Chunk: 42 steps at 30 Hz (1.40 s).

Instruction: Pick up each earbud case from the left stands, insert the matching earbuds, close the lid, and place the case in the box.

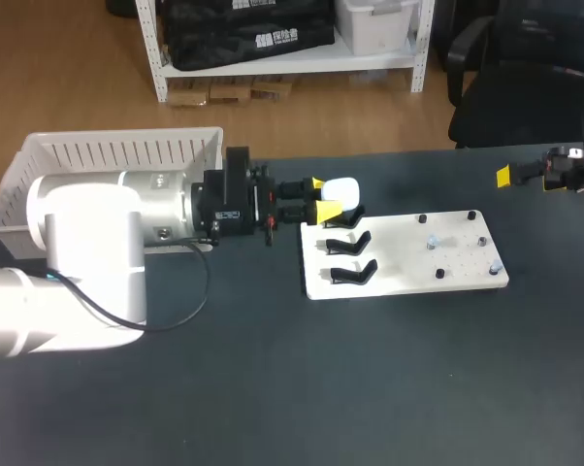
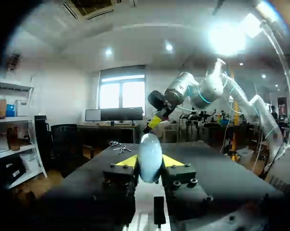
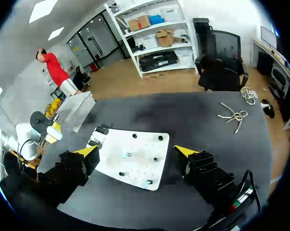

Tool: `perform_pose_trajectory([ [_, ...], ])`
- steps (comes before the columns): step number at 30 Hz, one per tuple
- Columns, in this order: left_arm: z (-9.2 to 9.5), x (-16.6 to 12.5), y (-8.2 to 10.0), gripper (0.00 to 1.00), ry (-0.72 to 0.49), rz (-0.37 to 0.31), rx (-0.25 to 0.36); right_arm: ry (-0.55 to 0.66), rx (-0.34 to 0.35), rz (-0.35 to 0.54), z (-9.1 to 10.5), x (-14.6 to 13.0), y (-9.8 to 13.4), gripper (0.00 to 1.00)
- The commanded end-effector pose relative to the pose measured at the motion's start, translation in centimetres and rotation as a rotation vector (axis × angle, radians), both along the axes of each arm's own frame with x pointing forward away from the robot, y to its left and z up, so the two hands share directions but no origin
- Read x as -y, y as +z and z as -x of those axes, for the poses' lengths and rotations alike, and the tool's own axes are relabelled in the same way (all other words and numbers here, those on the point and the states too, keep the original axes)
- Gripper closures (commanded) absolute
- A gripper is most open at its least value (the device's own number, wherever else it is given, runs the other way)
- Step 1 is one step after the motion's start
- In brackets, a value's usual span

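**Left end effector** [image 1: 321, 196]: its yellow tips pinch the white earbud case [image 1: 342, 188] from two sides. The case is held at the stand end of the white board [image 1: 418, 254]. Three black stands [image 1: 348, 243] sit on the board just beside the case.

**Right end effector** [image 3: 135, 152]: the fingers are spread wide. It is positioned past the opposite end of the board, near the right edge of the dark surface [image 1: 292, 388].

**Box** [image 1: 117, 153]: white and slatted, located on the surface behind the left arm.

Black table [image 1: 273, 388] bears a white stand board [image 1: 408, 274] and slatted box [image 1: 117, 150]
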<state>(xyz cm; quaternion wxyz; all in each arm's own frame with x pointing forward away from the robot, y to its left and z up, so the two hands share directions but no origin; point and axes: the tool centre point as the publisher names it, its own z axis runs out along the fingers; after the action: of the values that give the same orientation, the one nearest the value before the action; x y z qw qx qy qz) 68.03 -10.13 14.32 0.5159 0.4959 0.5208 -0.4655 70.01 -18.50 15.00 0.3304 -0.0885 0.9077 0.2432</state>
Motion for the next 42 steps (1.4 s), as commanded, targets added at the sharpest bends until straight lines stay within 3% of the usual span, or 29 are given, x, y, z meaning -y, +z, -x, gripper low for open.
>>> perform_pose_trajectory([
  [1,0.2,0.0,-0.1,1.00,0.007,0.004,0.004,0.000,0.000,0.000,0.0,0.0,0.0,0.00],
  [12,0.0,-0.8,-0.2,1.00,-0.101,-0.019,0.008,0.001,-0.001,-0.001,0.2,-0.2,0.0,0.00],
  [24,0.7,-0.6,-0.6,1.00,-0.166,-0.034,0.015,0.093,0.010,0.001,4.9,-5.2,0.7,0.00],
  [33,1.5,0.4,-0.7,1.00,-0.191,-0.041,0.056,0.136,0.019,0.096,8.5,-9.6,1.7,0.00],
  [42,1.9,1.0,-0.8,1.00,-0.207,-0.020,0.067,0.164,-0.003,0.122,9.7,-11.6,1.4,0.00],
])
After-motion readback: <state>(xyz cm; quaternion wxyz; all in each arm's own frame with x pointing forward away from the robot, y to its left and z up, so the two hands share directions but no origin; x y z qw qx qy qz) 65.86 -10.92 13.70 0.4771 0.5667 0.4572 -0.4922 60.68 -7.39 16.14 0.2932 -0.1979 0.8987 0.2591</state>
